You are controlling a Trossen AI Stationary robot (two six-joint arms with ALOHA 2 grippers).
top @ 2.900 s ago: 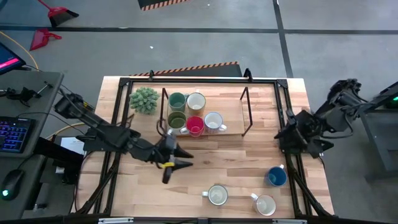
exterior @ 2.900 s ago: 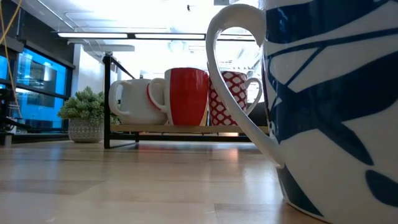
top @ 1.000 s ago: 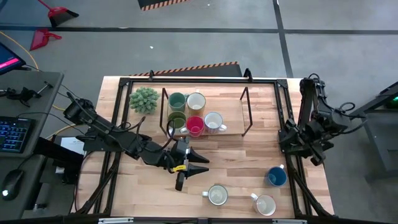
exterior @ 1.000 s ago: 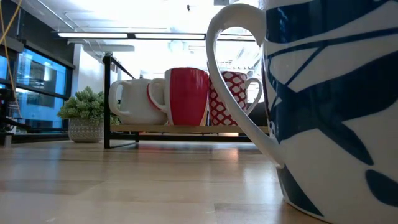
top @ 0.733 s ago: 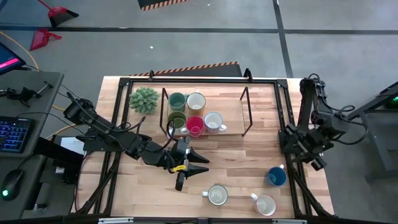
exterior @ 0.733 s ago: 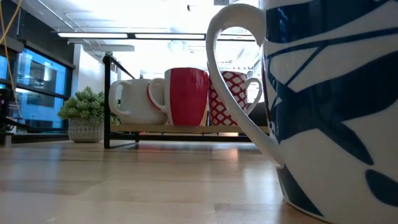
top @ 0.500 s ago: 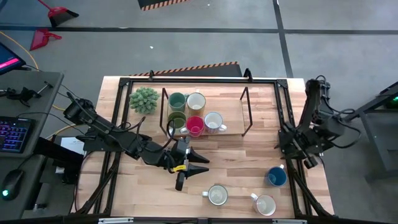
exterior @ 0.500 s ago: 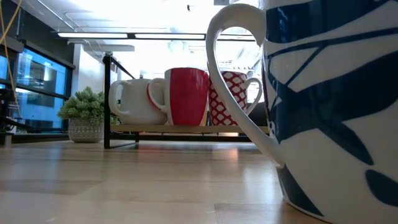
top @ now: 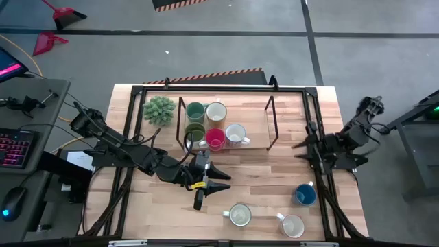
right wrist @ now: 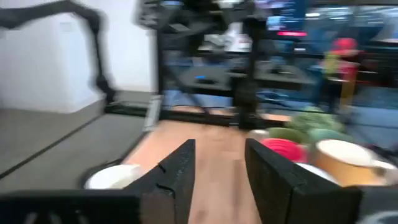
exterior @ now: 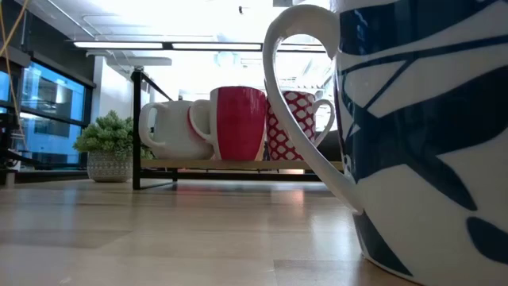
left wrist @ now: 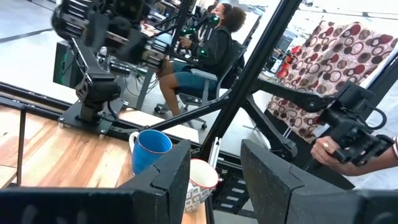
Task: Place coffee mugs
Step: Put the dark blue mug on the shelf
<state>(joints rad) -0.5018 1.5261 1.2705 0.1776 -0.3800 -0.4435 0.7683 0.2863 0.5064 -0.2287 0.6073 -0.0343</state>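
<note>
Five mugs stand on the wooden tray of the black rack point(top: 257, 127): teal-green point(top: 195, 110), cream point(top: 217, 112), olive-green point(top: 195, 132), red point(top: 215, 138) and white point(top: 235, 134). The blue mug point(top: 305, 195) and two white mugs point(top: 239, 215) point(top: 293, 225) stand on the table near its near edge. A white mug with a blue pattern point(exterior: 421, 135) fills the low view's right. My left gripper point(top: 225, 182) hovers open over the table's middle, pointing right at the blue mug point(left wrist: 151, 149). My right gripper point(top: 299, 148) is open by the right edge, pointing left toward the rack.
A spiky green potted plant point(top: 159, 110) stands left of the rack at the far left. A black frame point(top: 315, 137) runs around the table. Bare wood lies between the rack and the near mugs. People sit and stand beyond the table in the left wrist view.
My right arm has swung its upper part down and to the right, and its gripper has turned to point left and moved a little toward the rack. My left arm has moved a little to the right and up, and the mugs have stayed where they were.
</note>
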